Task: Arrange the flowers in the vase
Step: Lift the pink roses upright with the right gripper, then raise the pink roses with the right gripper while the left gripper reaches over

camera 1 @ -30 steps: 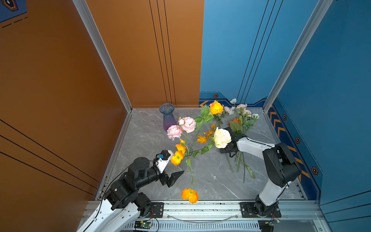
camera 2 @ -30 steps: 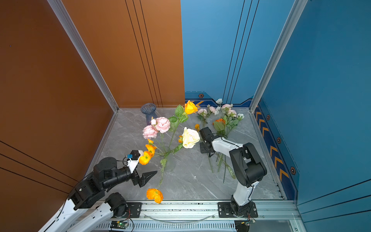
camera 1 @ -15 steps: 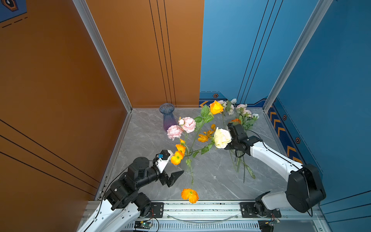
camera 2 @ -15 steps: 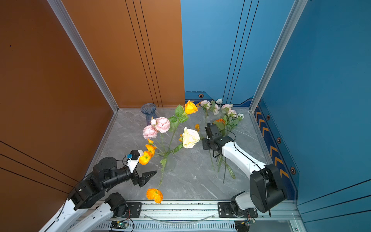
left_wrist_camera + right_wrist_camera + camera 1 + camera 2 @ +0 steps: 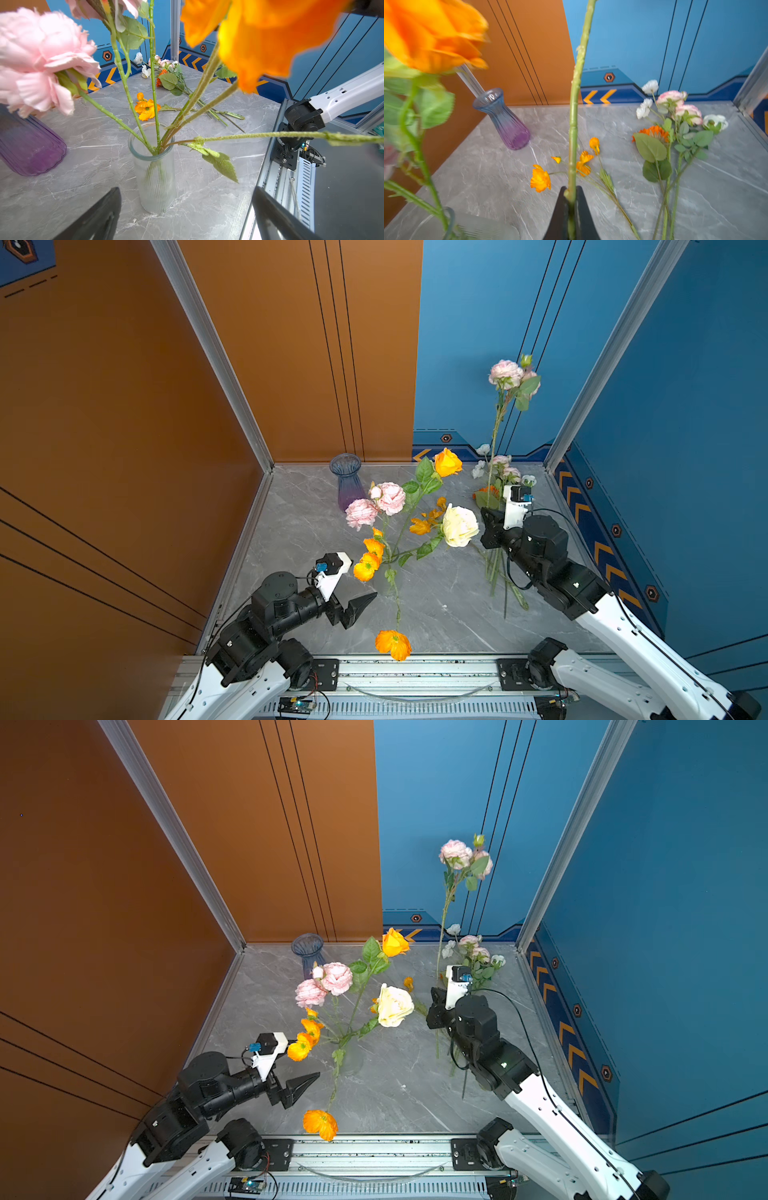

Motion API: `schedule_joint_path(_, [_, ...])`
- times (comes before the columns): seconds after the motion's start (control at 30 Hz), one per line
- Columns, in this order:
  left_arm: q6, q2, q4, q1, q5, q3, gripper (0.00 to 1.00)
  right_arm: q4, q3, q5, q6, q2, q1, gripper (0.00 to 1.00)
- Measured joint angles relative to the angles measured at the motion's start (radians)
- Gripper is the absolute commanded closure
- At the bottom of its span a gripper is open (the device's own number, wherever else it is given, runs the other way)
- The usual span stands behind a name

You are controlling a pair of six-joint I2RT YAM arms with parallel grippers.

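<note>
- Right wrist view tells the story: the right end effector has its jaws pressed tight on the pink-bloomed stem, with a bit of stem poking out below the grip. The stem stands pretty much upright. My guess is that's so the cut end can drop straight down into a vase mouth.
- In both top views its pink heads ride high against the blue wall, well above everything else.
- The left end effector hovers well above the worktop, jaws spread wide and holding nothing. It points at the clear ribbed vase. It looks parked to steady the vase or nudge stems aside, but that's just my read.
- That vase already holds a bunch:
  - a cream rose
  - an orange rose
  - two pink blooms
  - orange poppies
  - one droopy poppy hanging out over the front rail
- What's in the way: the cream rose sits just beside the right end effector, between it and the vase mouth. The stems also fan across the opening, so the gap looks tight.
- The purple vase stands empty in the back corner, out of the action.
- A loose pile of white, pink and orange flowers lies on the worktop, with a small orange sprig near it, both not yet arranged.
</note>
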Motion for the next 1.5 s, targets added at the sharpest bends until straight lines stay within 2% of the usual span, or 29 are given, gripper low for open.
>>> schedule_joint_path(0.13, [0.0, -0.024, 0.004, 0.0, 0.0, 0.0, 0.02, 0.178, -0.103, 0.057, -0.068, -0.061, 0.098, 1.0])
schedule_joint_path(0.33, [-0.001, -0.082, 0.003, 0.0, 0.0, 0.0, 0.02, 0.298, -0.134, 0.1, -0.185, -0.058, 0.2, 1.0])
schedule_joint_path(0.5, [-0.002, -0.117, 0.003, 0.0, -0.003, 0.0, 0.02, 0.389, -0.158, 0.103, -0.251, -0.059, 0.222, 1.0])
schedule_joint_path(0.8, [0.004, -0.097, -0.012, 0.0, -0.003, 0.027, 0.01, 0.579, -0.224, 0.096, -0.362, -0.023, 0.24, 1.0])
schedule_joint_path(0.97, [0.017, -0.08, -0.027, 0.0, -0.004, 0.13, 0.02, 0.595, -0.207, 0.058, -0.458, 0.005, 0.242, 1.0])
schedule_joint_path(1.13, [0.06, -0.021, -0.065, 0.0, 0.001, 0.356, 0.05, 0.592, -0.129, 0.039, -0.571, 0.029, 0.242, 1.0])
schedule_joint_path(1.33, [0.079, 0.143, 0.034, 0.0, 0.018, 0.576, 0.03, 0.598, -0.01, 0.018, -0.688, 0.095, 0.242, 1.0])
schedule_joint_path(1.5, [0.024, 0.367, 0.168, 0.0, 0.024, 0.702, 0.1, 0.6, 0.066, -0.016, -0.774, 0.174, 0.24, 1.0])
